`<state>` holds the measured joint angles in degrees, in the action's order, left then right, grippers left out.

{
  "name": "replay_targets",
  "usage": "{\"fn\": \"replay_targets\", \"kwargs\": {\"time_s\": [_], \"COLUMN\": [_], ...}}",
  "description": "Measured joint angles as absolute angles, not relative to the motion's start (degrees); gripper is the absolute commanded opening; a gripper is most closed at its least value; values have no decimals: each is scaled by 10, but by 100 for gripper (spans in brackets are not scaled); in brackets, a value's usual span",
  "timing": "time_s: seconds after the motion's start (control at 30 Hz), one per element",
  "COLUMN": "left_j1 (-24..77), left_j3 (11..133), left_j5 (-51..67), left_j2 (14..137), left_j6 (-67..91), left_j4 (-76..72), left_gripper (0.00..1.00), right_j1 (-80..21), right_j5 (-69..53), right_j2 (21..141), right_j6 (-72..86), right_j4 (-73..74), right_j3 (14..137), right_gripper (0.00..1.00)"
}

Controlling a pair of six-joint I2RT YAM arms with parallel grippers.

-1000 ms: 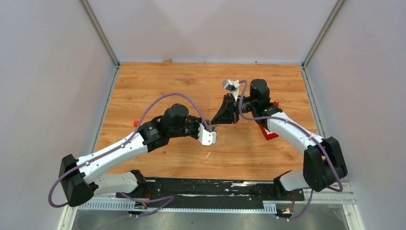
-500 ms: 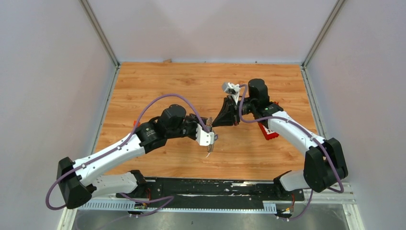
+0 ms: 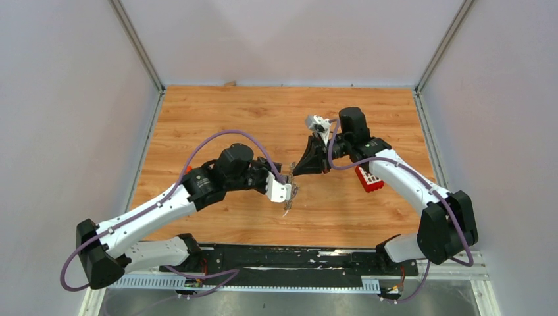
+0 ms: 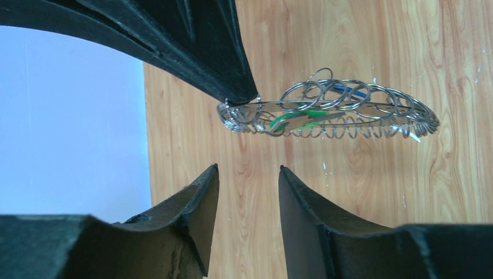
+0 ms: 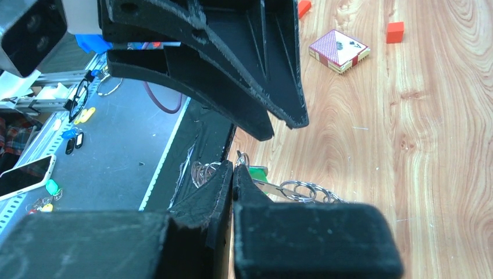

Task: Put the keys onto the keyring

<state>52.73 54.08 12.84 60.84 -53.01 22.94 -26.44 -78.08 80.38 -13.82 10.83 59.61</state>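
The keyring (image 4: 349,111), a wide silver ring fringed with small silver loops, hangs level above the table. My right gripper (image 4: 243,100) is shut on its left end. A green key (image 4: 290,120) and a blue key (image 4: 352,92) lie among the loops; I cannot tell how they are attached. My left gripper (image 4: 249,170) stands open just below the ring's held end, with nothing between its fingers. In the right wrist view the right gripper (image 5: 233,167) pinches the ring (image 5: 302,189) beside the green key (image 5: 256,172). From above, both grippers (image 3: 293,190) (image 3: 295,173) meet at the table's middle.
A red block with white squares (image 3: 368,179) lies under the right forearm. A card box (image 5: 339,50) and a small red cube (image 5: 395,32) sit on the wood further off. An orange piece (image 3: 187,169) shows by the left arm. Grey walls enclose the table.
My left gripper has opened, let go of the keyring and drawn back a little to the left. The ring now hangs from the right gripper alone.
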Motion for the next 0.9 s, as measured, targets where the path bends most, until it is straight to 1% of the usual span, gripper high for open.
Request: {"fn": "replay_targets", "kwargs": {"time_s": [0.07,0.17,0.23,0.5,0.9], "left_j1": [523,514,505,479,475], "left_j3": [551,585,610,682,683], "left_j5": [132,151,168,249,326], "left_j2": [609,622,636,689,709], "left_j6": [-531,-533,-533,-532,-532], "left_j4": [240,260,270,316,361], "left_gripper": [46,40,39,39,39], "right_j1": [-265,-265,-265,-267,-268], "right_j5": [-782,-784,-787,-795,-795], "right_j2": [804,805,807,818,818], "right_j6": [-154,-183,-209,-287,-306], "right_j4": [124,154,180,259,273], "right_j3": [600,607,614,633,633], "right_gripper": [0,0,0,0,0]}}
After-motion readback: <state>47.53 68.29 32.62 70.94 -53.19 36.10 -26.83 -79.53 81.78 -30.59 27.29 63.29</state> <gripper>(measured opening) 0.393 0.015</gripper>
